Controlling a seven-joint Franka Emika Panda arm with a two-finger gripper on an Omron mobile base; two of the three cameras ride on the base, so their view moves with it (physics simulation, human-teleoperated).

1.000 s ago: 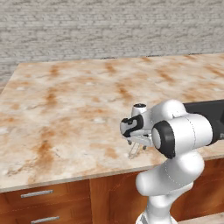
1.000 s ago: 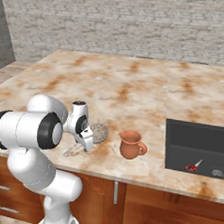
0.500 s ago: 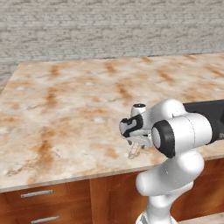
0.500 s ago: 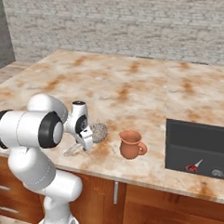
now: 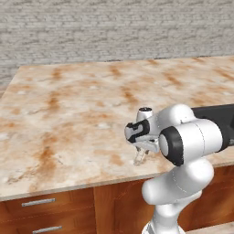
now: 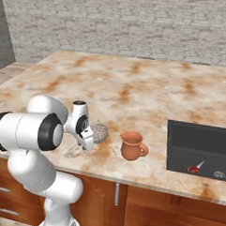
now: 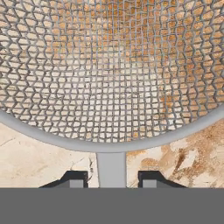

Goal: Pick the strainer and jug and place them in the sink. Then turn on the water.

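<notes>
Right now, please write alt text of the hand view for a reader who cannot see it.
A wire-mesh strainer seen from very close, its grey handle running down between the two dark fingertips of the gripper, which stand at either side of it. Marbled orange counter shows underneath.

Silver-grey wire-mesh strainer [image 7: 109,74] with a plain grey rim and handle, the mottled counter showing through its weave. Terracotta-orange jug [image 6: 132,145]. Counter [image 6: 135,83] of cream marble, blotched with rust-orange and brown veins. Dark grey-black sink [image 6: 197,147], with a small red item [image 6: 194,169] on its floor. Wall [image 5: 114,32] of pale grey brick. Reddish-brown wooden cabinets [image 5: 50,210] with silver handles. White arm [image 5: 183,183] with black joints.
</notes>
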